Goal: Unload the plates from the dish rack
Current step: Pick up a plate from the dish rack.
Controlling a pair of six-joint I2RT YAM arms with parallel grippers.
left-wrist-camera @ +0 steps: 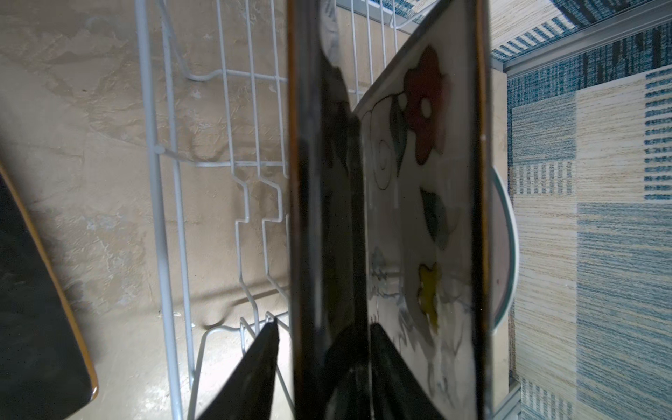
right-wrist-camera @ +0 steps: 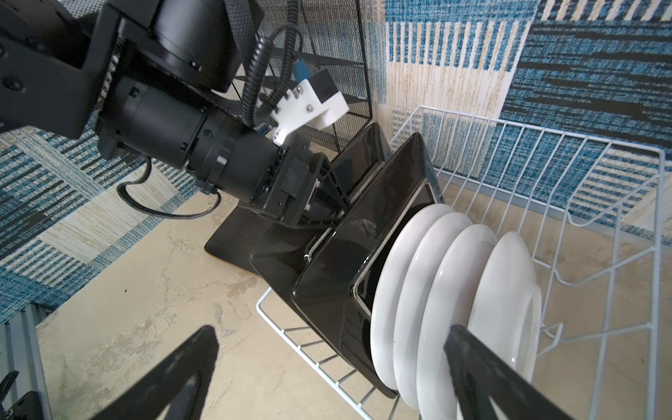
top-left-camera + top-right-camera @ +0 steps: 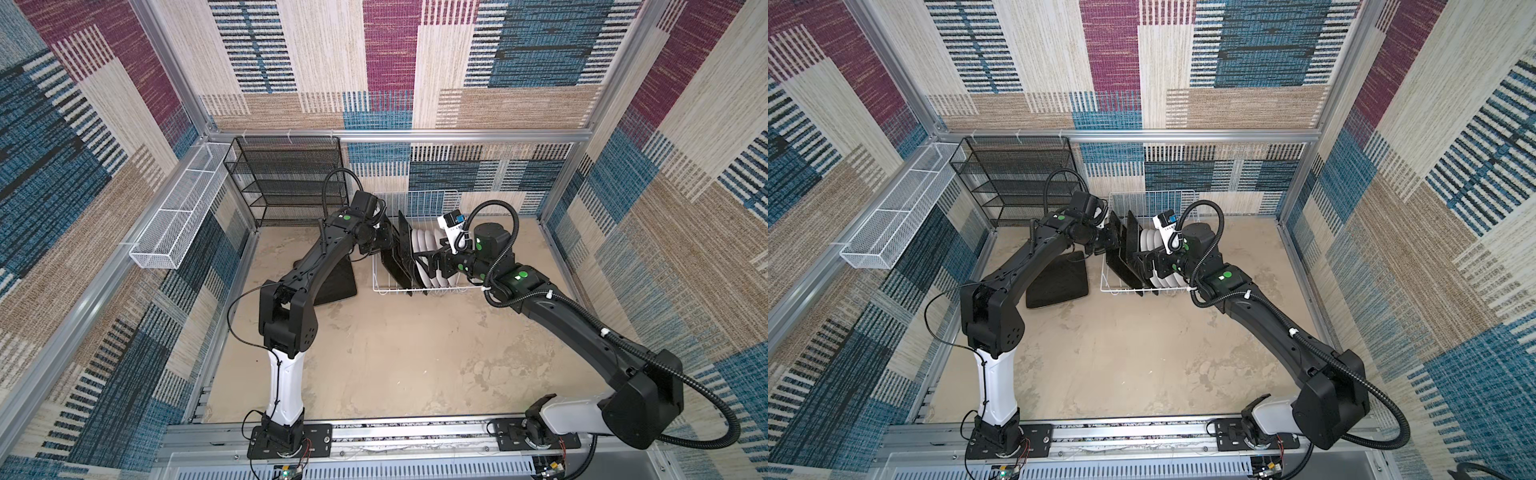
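Plates (image 2: 429, 291) stand on edge in dish rack (image 2: 545, 152), backs facing right.

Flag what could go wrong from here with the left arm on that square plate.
1. The left fingers straddle only the edge of the outer square plate; glossy, it may pivot or slip on lifting.
2. The next plate tilts toward it and could be dragged or tip in the rack.
3. The right fingers hang open by the round plates; the arms could clash.
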